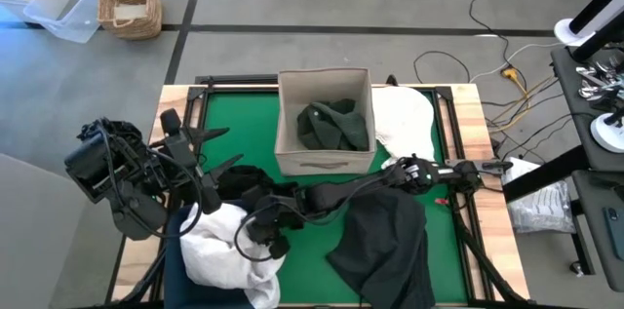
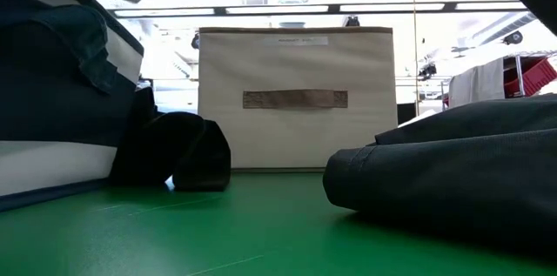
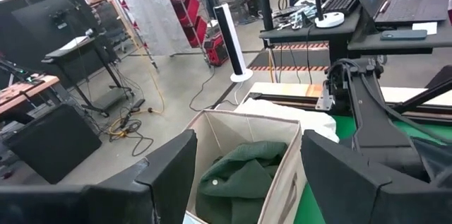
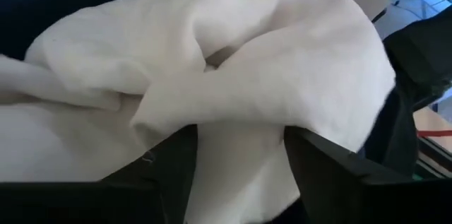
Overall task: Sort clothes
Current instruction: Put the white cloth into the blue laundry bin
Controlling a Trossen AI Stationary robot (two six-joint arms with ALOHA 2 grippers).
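From where I stood, the sorting looked partly done. 1 dark green crumpled garment (image 1: 331,126) already lay inside the beige square fabric box (image 1: 289,134), which stood well ahead of both grippers at the middle of the green table mat (image 1: 234,134). A white bunched-up garment (image 1: 222,246) sat heaped in the navy blue bin (image 1: 174,251), directly under the right gripper (image 1: 265,234), whose arm reached across the table to get there. That gripper's fingers (image 4: 162,174) stood spread, with a fold of the white cloth lying between them; I judged the cloth was lying loose, not pinched, though the wrist view did not settle it.

What was left, as far as I could see: a large charcoal grey garment (image 1: 385,241) slumped on the mat beside the right arm, a black garment (image 1: 249,184) close by the right gripper on the box side of it, and another white garment (image 1: 405,119) lying against the right side of the box, well away from either gripper (so at least 3 pieces were still unsorted).

The left gripper (image 1: 210,153) waited over the mat's left edge with its fingers (image 3: 166,174) wide apart and nothing between them, pointing toward the box.

In the way, I thought, was mostly the right arm itself, stretched low over the black garment, and the grey heap crowding its elbow. Off the table a wicker basket (image 1: 129,4) and a clear plastic tub (image 1: 60,12) stood on the floor.
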